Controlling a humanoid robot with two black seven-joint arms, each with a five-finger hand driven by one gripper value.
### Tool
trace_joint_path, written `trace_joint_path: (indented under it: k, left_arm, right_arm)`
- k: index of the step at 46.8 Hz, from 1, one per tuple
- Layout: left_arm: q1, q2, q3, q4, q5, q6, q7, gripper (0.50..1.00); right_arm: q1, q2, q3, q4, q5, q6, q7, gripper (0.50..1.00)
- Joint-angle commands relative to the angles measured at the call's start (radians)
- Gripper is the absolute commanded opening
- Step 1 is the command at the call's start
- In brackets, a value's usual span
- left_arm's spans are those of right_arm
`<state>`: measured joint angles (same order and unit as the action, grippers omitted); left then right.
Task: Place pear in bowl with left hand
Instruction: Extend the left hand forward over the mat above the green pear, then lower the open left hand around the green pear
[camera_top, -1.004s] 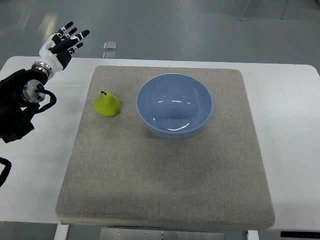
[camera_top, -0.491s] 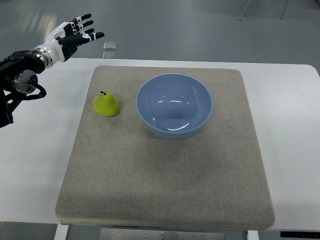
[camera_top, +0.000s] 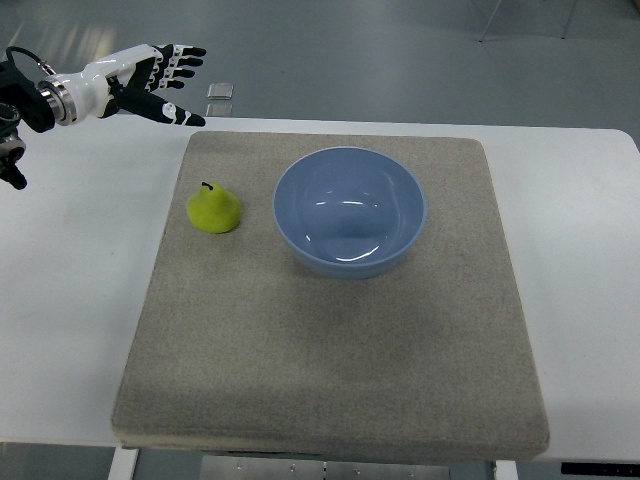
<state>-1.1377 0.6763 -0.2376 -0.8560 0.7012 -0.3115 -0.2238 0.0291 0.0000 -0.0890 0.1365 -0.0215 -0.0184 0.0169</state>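
A yellow-green pear (camera_top: 214, 209) with a dark stem lies on the left part of a grey mat (camera_top: 330, 350). A light blue bowl (camera_top: 349, 211) stands empty on the mat just right of the pear. My left hand (camera_top: 165, 82), white and black, is raised at the upper left, above the table's far edge and well behind the pear. Its fingers are spread and it holds nothing. The right arm is out of sight.
The mat lies on a white table (camera_top: 70, 300) with bare white surface on both sides. A small square object (camera_top: 220, 92) lies on the floor beyond the far edge. The black left forearm (camera_top: 15, 100) sits at the left edge.
My left hand has swung rightward and turned flatter, its fingers now pointing right over the far edge. The forearm has risen and pulled toward the upper left. Pear and bowl have not moved.
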Motion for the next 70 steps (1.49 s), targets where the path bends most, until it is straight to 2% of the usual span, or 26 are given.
trace_joint_path:
  k: [1, 13, 22, 30, 39, 51, 59, 70]
  left_arm:
    - [-0.025, 0.034, 0.000, -0.034, 0.108, -0.049, -0.002, 0.988]
    - [-0.114, 0.092, 0.000, -0.089, 0.348, -0.215, -0.015, 0.986]
    - [-0.158, 0.106, -0.002, -0.146, 0.543, -0.239, -0.097, 0.986]
    - [-0.163, 0.106, 0.000, -0.221, 0.609, -0.279, -0.118, 0.988]
    - [-0.148, 0.085, -0.002, -0.210, 0.753, -0.267, -0.118, 0.988]
    - [-0.120, -0.021, -0.002, -0.115, 0.759, -0.255, -0.117, 0.988]
    - [-0.103, -0.090, 0.000, -0.031, 0.759, -0.205, -0.117, 0.990]
    - [-0.086, -0.112, 0.046, -0.020, 0.774, -0.207, -0.118, 0.990]
  right_arm:
    - [0.000, 0.000, 0.000, 0.000, 0.000, 0.000, 0.000, 0.926]
    - [0.000, 0.000, 0.000, 0.000, 0.000, 0.000, 0.000, 0.926]
    - [0.000, 0.000, 0.000, 0.000, 0.000, 0.000, 0.000, 0.926]
    - [0.000, 0.000, 0.000, 0.000, 0.000, 0.000, 0.000, 0.926]
    - [0.000, 0.000, 0.000, 0.000, 0.000, 0.000, 0.000, 0.926]
    - [0.000, 0.000, 0.000, 0.000, 0.000, 0.000, 0.000, 0.926]
    - [0.000, 0.000, 0.000, 0.000, 0.000, 0.000, 0.000, 0.924]
    - [0.000, 0.000, 0.000, 0.000, 0.000, 0.000, 0.000, 0.926]
